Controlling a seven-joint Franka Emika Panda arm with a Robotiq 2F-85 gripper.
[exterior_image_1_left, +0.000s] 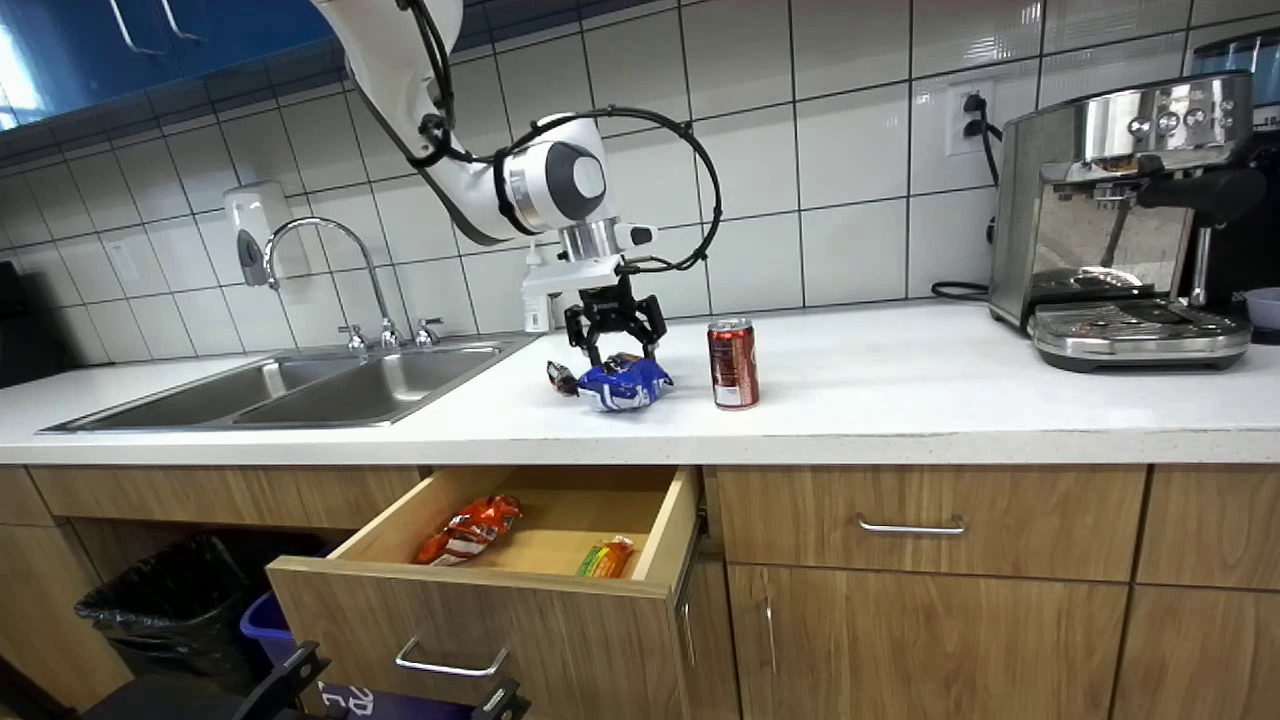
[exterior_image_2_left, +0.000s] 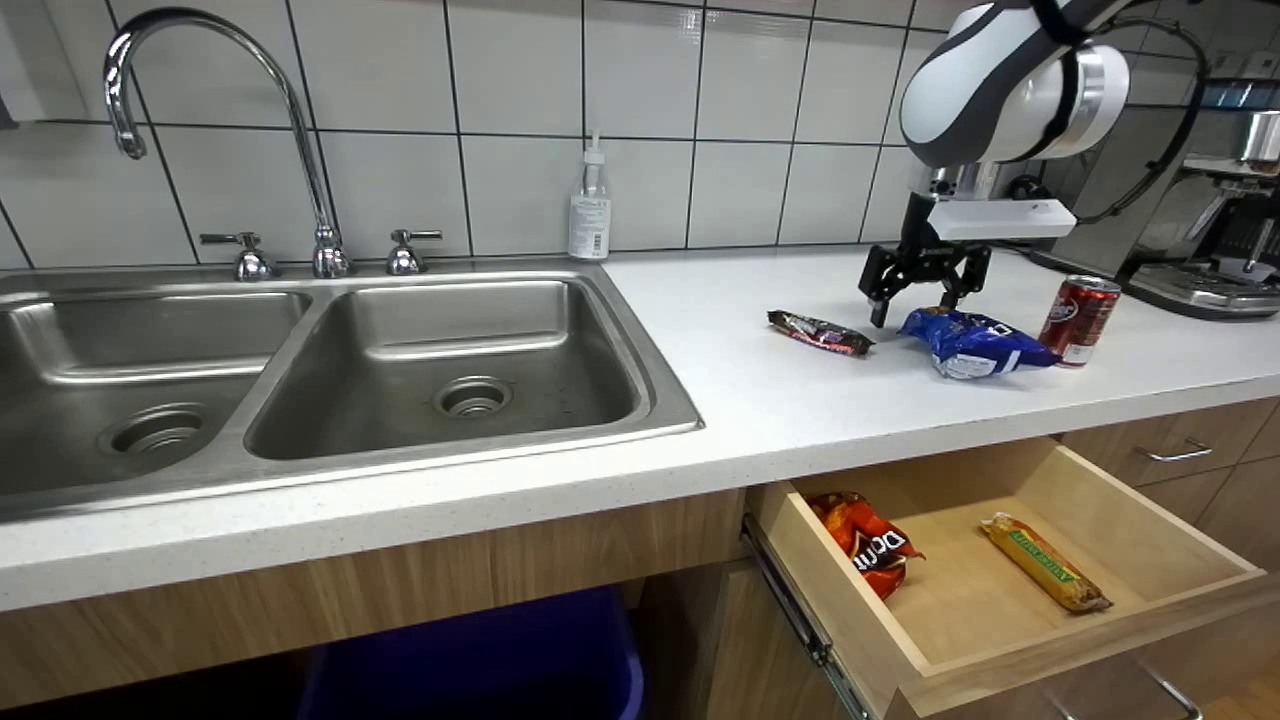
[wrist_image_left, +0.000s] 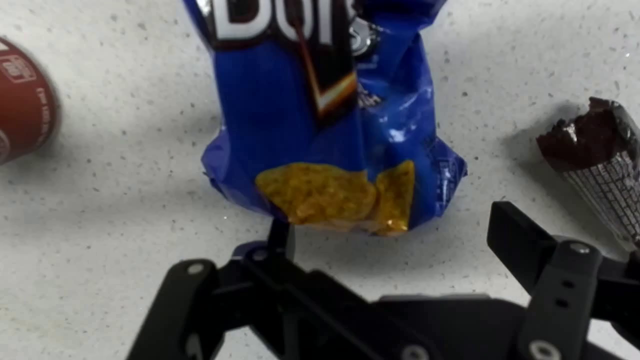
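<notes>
The black two-fingered gripper (exterior_image_2_left: 914, 308), mounted on a white jointed robot arm (exterior_image_1_left: 545, 190), hangs with its fingers spread well apart; nearest to it is a glossy blue foil bag (wrist_image_left: 320, 140) printed with golden chips and big white letters (the upper edge of the wrist view cuts them off); the bag lies on a white speckled countertop (exterior_image_2_left: 720, 320), just below the gripper near the centre of an exterior view; in the wrist view one fingertip overlaps the bag's lower edge, though I cannot tell whether the two touch.

A red cylindrical metal can (exterior_image_1_left: 735, 365) stands upright near the bag, at the left edge of the wrist view; a slim bar in a dark brown wrapper (exterior_image_2_left: 820, 333) lies on the bag's opposite side, at the right edge of the wrist view.

Lower down, a pale wooden drawer (exterior_image_1_left: 590, 500) is pulled out; inside it lie a crumpled orange-red foil bag (exterior_image_2_left: 870, 545) and a narrow yellow-wrapped bar (exterior_image_2_left: 1045, 563), apart from each other; a stainless steel double sink (exterior_image_2_left: 665, 400) with an arched chrome faucet (exterior_image_2_left: 300, 120) fills the left of an exterior view; a silver metal coffee machine (exterior_image_1_left: 1100, 240) stands at the upper right.
</notes>
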